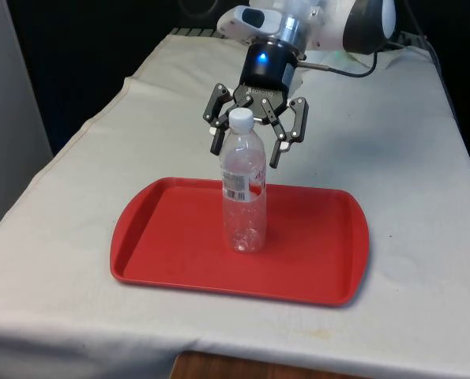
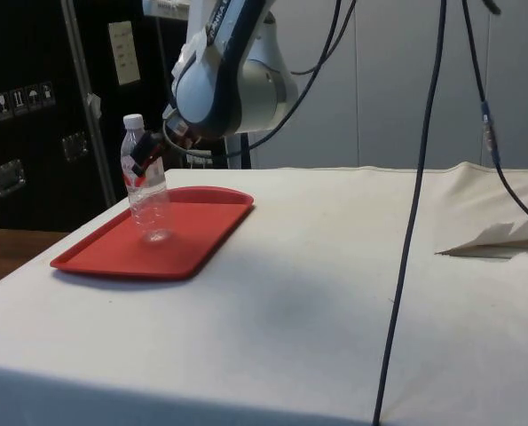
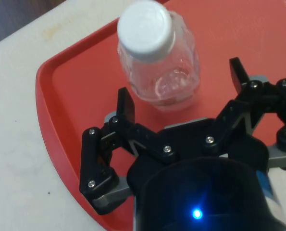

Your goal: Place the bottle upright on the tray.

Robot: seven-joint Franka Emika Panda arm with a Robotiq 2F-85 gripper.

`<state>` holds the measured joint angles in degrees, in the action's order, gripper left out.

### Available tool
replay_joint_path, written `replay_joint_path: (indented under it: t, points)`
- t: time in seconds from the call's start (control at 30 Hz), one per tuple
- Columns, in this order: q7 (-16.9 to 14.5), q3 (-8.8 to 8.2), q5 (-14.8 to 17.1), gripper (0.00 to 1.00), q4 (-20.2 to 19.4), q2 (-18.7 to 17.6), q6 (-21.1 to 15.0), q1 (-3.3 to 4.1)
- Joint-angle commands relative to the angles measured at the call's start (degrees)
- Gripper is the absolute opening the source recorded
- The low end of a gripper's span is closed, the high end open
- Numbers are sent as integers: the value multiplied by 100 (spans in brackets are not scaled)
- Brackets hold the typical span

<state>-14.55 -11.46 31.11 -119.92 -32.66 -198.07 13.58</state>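
You'll see the gripper [image 1: 247, 156] spread wide, holding nothing; the upright bottle [image 1: 243, 189] on the tray [image 1: 163, 253] partly hides it.

Colours shown: clear, colourless plastic bottle [image 1: 243, 193] with a white screw cap [image 1: 242, 118] and a small label [image 1: 236, 183] printed red and white with a black barcode; plain red tray [image 1: 159, 253], uniform in tone, no pattern; black gripper [image 1: 255, 150] with pale pads on its fingers [image 1: 217, 140]; white arm [image 2: 232, 75]; off-white tablecloth [image 1: 424, 237], unpatterned; dark cabinets [image 2: 33, 106] behind
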Motion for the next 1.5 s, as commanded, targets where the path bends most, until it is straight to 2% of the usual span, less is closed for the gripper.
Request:
replay_joint_path:
  t: [0.0, 0.23, 0.53, 0.77, 0.8, 0.83, 1.07, 1.13, 1.17, 1.4, 1.43, 1.47]
  points:
    - [6, 6, 0, 100, -52, 23, -23, 0]
    - [29, 74, 11, 100, -418, 246, -275, 6]
    - [0, 46, 0, 100, -498, 435, -223, -6]
    - [-34, 6, 17, 100, -550, 739, 69, 6]
    - [-17, 34, 0, 100, -504, 676, -6, -11]
    - [-34, 0, 23, 100, -550, 773, 115, 6]
    - [-34, -29, 17, 100, -561, 1020, 435, 0]
    - [-17, 17, 0, 100, -516, 1008, 418, -29]
    - [-34, -34, 17, 100, -561, 1071, 521, -6]
    - [-29, -63, 6, 100, -550, 1255, 888, -6]
    - [-29, -74, 0, 100, -544, 1301, 980, -11]
    - [-23, -17, 0, 100, -516, 1289, 922, -34]
